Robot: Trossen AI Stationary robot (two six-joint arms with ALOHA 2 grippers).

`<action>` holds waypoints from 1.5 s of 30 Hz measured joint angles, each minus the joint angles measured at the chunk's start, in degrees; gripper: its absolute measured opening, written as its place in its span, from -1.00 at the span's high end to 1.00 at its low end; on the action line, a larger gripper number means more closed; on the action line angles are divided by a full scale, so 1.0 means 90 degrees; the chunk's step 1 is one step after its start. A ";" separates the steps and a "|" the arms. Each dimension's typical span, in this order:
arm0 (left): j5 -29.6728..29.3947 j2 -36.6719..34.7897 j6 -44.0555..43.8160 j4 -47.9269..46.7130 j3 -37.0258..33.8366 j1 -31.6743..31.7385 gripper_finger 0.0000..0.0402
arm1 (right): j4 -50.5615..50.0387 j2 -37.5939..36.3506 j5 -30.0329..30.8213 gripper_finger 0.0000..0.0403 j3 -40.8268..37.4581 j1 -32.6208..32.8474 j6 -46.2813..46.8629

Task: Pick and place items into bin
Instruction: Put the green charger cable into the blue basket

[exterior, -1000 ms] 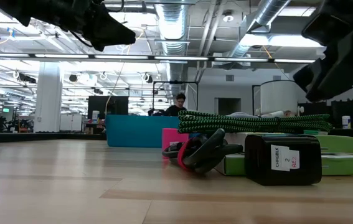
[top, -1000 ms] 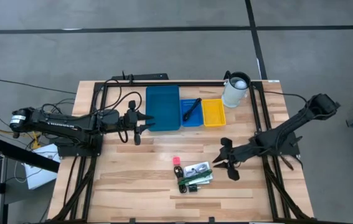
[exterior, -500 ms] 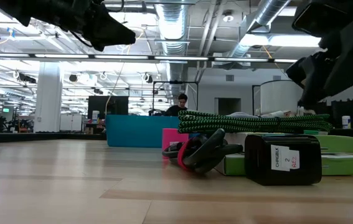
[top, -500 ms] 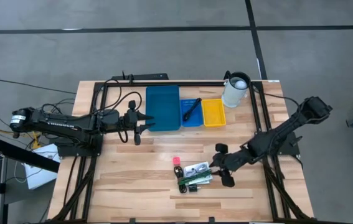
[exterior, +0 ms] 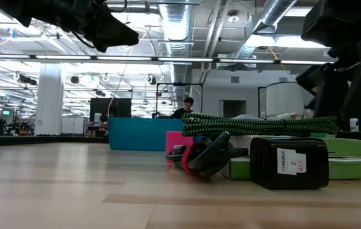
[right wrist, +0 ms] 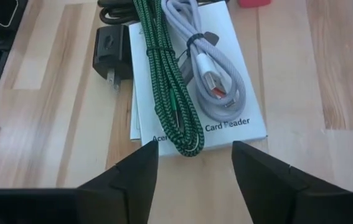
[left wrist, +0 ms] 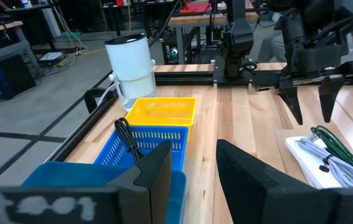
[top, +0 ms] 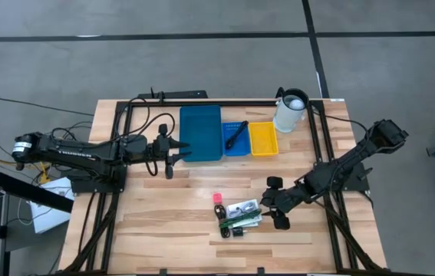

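Observation:
The items lie in a pile near the table's near edge. A white printed card [right wrist: 241, 102] carries a green-black braided cable [right wrist: 164, 81] and a grey coiled cable [right wrist: 216, 68]. A small black block [right wrist: 111, 46] rests on the wood beside it. A pink-red piece [top: 217, 198] lies just to the far-left of the pile [top: 240, 216]. My right gripper [top: 273, 203] is open, just right of the card, its fingers pointing at the pile. In the right wrist view my right gripper [right wrist: 195, 171] stands off the card's near edge. My left gripper [top: 173, 153] is open, beside the big blue bin [top: 201, 133].
Along the far side stand the big blue bin, a small blue basket [top: 236, 136] holding a black item, a yellow basket [top: 262, 138] and a white jug [top: 290, 111]. Bare wood lies between the bins and the pile. A person shows far off in the room [exterior: 185, 108].
My right gripper has moved slightly toward the table's near edge, closing on the pile of items and coming lower, and has stayed open. Most of that move came in the first half second. The items have not moved.

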 joint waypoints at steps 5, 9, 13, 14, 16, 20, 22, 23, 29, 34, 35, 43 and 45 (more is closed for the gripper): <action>0.0002 0.0000 -0.0004 0.0000 0.0000 0.0000 0.42 | 0.0064 0.0080 0.0000 0.11 -0.0001 0.0000 -0.0019; 0.0005 0.0000 -0.0020 0.0000 0.0000 -0.0002 0.42 | 0.0325 0.0332 -0.0007 0.17 0.0001 0.0000 -0.0019; 0.0005 0.0000 -0.0033 0.0000 0.0000 -0.0002 0.42 | 0.0496 0.0516 -0.0020 0.20 0.0001 0.0000 -0.0022; 0.0005 0.0000 -0.0034 -0.0001 0.0000 -0.0001 0.42 | 0.0494 0.0547 -0.0024 0.20 0.0001 0.0000 -0.0019; 0.0005 0.0000 -0.0033 0.0000 0.0000 -0.0001 0.42 | 0.0488 0.0563 -0.0026 0.20 -0.0001 0.0000 -0.0022; 0.0007 0.0000 -0.0033 0.0000 0.0001 -0.0002 0.42 | 0.0492 0.0561 -0.0027 0.21 -0.0001 0.0000 -0.0022; 0.0007 0.0000 -0.0033 0.0000 0.0002 -0.0002 0.42 | 0.0492 0.0561 -0.0027 0.23 -0.0001 0.0000 -0.0022; 0.0007 0.0000 -0.0033 0.0000 0.0002 -0.0002 0.42 | 0.0492 0.0561 -0.0027 0.25 -0.0001 0.0000 -0.0022; 0.0010 0.0000 -0.0033 0.0000 0.0002 -0.0001 0.42 | 0.0493 0.0561 -0.0027 0.37 -0.0001 0.0000 -0.0022; 0.0010 0.0000 -0.0033 -0.0002 0.0002 -0.0001 0.42 | 0.0492 0.0561 -0.0037 0.48 -0.0001 0.0000 -0.0022; 0.0010 0.0000 -0.0033 0.0000 0.0000 -0.0002 0.42 | 0.0492 0.0561 -0.0053 0.50 -0.0001 0.0000 -0.0022; 0.0012 0.0000 -0.0056 -0.0092 0.0002 -0.0001 0.42 | 0.0492 0.0561 -0.0064 0.58 -0.0001 0.0000 -0.0022; 0.0011 0.0000 -0.0060 -0.0104 0.0002 -0.0002 0.42 | 0.0492 0.0561 -0.0063 0.60 -0.0001 0.0000 -0.0022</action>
